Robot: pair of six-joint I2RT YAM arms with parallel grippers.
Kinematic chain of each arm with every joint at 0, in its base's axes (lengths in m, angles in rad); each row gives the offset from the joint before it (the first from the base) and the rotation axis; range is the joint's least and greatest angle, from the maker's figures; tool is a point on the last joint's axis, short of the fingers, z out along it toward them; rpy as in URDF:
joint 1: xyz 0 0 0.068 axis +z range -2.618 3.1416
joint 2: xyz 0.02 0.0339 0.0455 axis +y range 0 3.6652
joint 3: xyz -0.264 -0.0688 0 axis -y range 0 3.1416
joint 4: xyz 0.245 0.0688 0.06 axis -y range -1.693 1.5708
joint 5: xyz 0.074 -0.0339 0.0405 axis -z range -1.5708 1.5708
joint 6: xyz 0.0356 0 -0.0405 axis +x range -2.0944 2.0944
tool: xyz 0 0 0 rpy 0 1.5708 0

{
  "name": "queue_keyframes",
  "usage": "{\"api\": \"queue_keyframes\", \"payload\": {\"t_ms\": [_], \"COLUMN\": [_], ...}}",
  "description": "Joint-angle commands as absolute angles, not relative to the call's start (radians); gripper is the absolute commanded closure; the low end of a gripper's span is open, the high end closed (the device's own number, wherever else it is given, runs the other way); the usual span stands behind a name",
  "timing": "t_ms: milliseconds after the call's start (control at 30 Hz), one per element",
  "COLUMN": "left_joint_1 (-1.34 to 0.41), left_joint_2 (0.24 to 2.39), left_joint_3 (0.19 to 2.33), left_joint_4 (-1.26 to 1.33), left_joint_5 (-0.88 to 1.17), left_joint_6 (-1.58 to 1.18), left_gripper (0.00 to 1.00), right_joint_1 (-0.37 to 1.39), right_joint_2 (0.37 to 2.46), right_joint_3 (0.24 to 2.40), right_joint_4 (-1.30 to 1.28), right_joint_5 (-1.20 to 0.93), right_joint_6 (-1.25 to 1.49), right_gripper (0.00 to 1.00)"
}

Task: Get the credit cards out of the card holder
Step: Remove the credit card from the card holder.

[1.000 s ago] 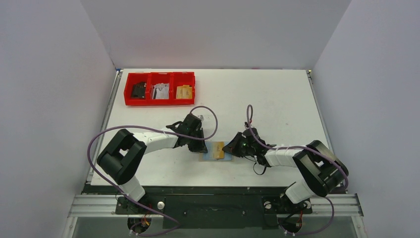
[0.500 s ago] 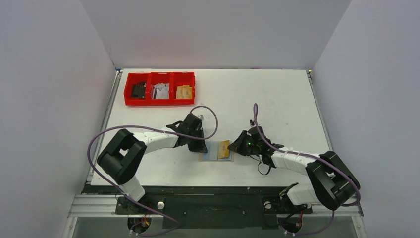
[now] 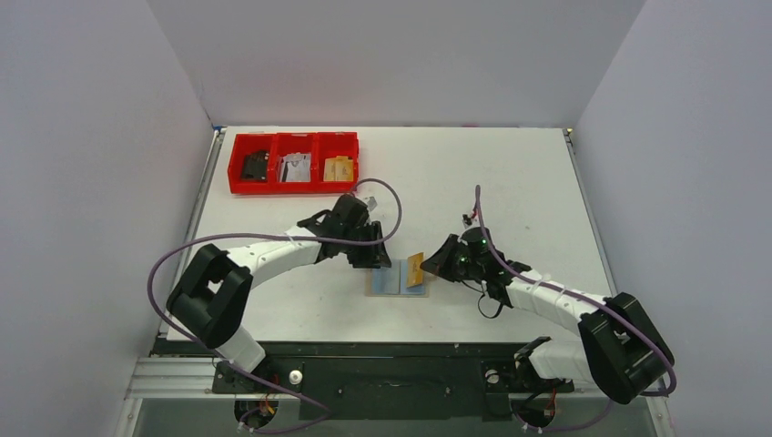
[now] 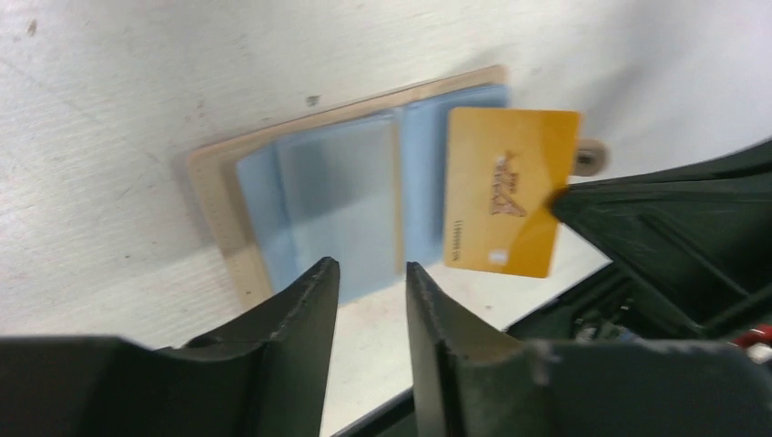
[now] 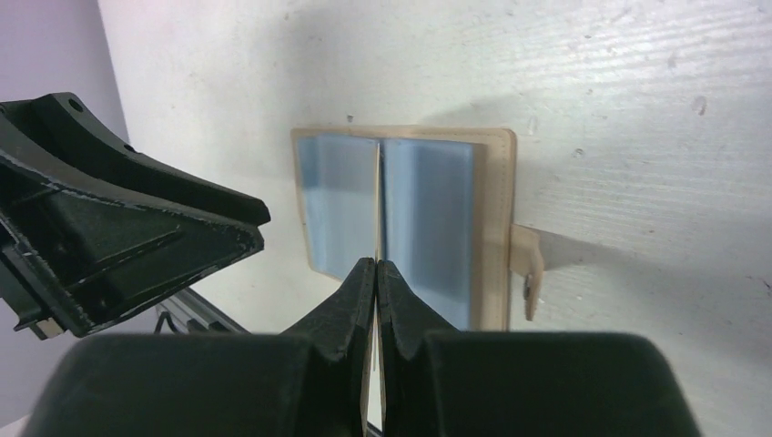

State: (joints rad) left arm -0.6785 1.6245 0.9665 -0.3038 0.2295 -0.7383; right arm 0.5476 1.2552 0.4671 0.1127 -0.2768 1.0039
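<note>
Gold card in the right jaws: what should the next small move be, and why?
Probably hand the gold card over to the left gripper. The right gripper is shut on the card's edge, the card is out of its pocket and tilted above the holder, and the left gripper's jaws stand parted, holding nothing.

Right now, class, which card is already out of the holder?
The gold card, pinched in the right gripper; the pale blue panels are the card holder's own pockets.
</note>
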Motion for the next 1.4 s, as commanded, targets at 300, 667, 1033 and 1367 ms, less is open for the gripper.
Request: {"api": "queue_keyframes", "payload": {"t_ms": [300, 667, 1033, 1367], "left_joint_1": [-0.525, -0.489, -0.489, -0.489], "left_joint_2": [1.511, 1.516, 1.531, 1.545], "left_joint_3": [0.900, 0.827, 0.773, 0.755], "left_joint_4": [0.002, 0.227, 0.458, 0.517], "left_joint_5": [0.659, 0.801, 0.865, 0.867], "left_joint_6": [-0.866, -0.978, -1.136, -1.176], "left_gripper": [0.53, 0.48, 0.61, 1.00], "right_joint_1": [0.514, 0.504, 0.508, 0.514], "right_joint_2": [1.183, 1.222, 1.254, 1.240], "right_joint_3": [0.579, 0.572, 0.570, 0.583], "right_joint_4": [0.192, 0.394, 0.460, 0.373], "right_joint_5": [-0.403, -0.509, -0.539, -0.510], "right_joint_6": [1.097, 1.262, 1.299, 1.235], "right_gripper": [1.00, 1.00, 1.00, 0.88]}}
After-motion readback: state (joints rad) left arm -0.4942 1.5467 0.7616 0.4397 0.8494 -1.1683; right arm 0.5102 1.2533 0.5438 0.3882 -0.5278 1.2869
